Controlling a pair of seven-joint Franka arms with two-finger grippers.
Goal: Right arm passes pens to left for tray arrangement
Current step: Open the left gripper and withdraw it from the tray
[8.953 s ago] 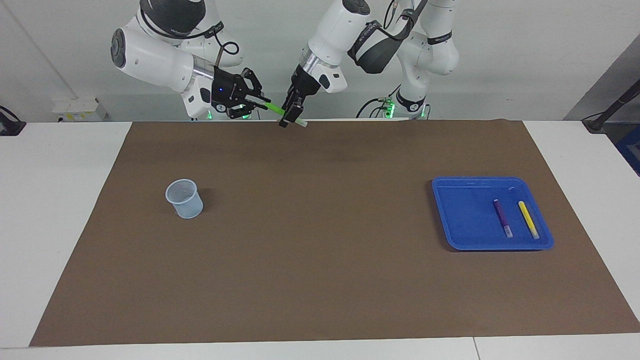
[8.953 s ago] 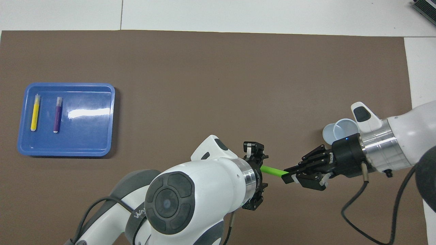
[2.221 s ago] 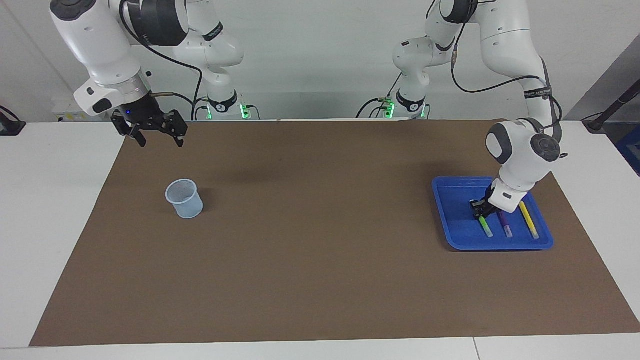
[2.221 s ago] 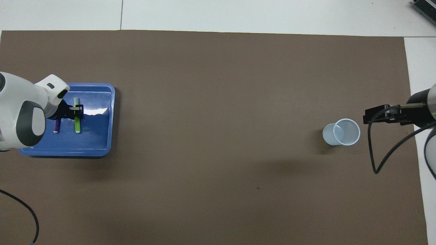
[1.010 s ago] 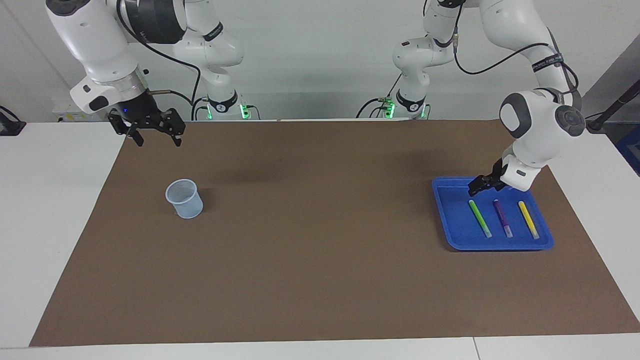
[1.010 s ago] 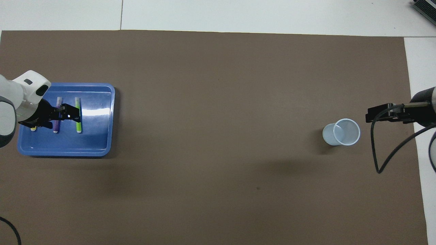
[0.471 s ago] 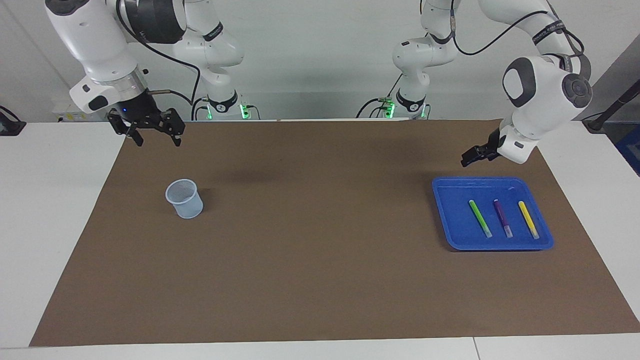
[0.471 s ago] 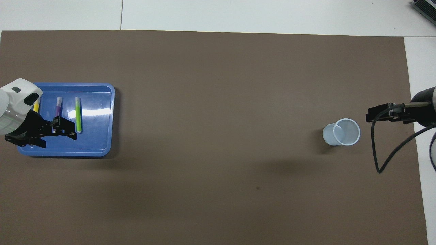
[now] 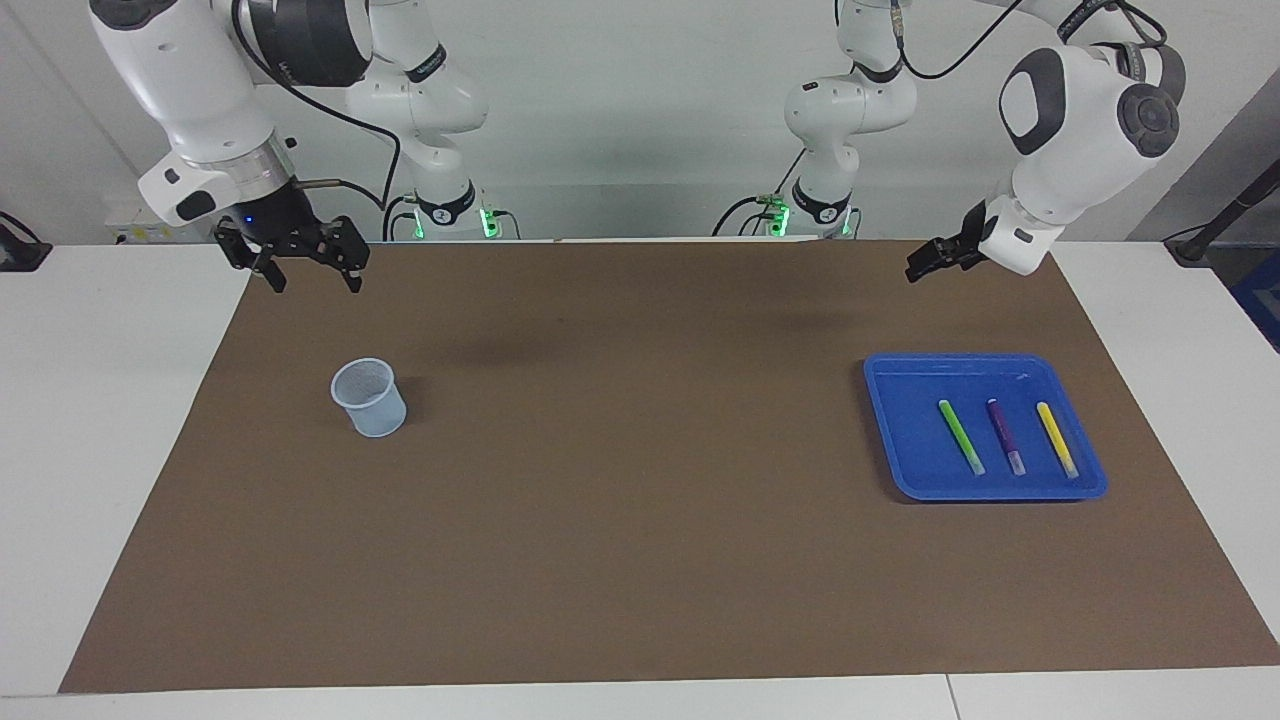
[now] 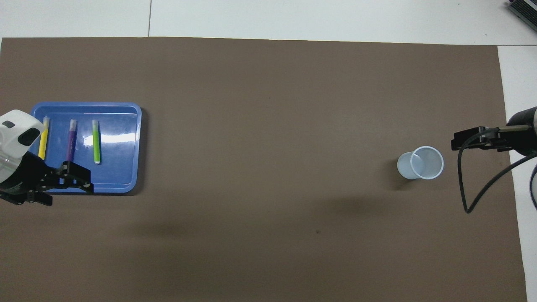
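Brown matting [image 9: 640, 520] covers your worktop, and near its edge at the left arm's end sits the blue tray [image 9: 905, 440]. You'll find all three pens lying flat in it, side by side and apart: green pen [image 9: 960, 437], purple pen [image 9: 1006, 436], yellow pen [image 9: 1056, 438]. Each long axis runs from the robots' edge toward the edge away from them, pale cap ends pointing away from the robots. Your left gripper [image 9: 925, 262] hangs empty, jaws spread, over the tray's robot-side edge. Your right gripper [image 9: 310, 268] waits, jaws apart and empty, over the mat's corner near a pale cup [image 9: 369, 398].
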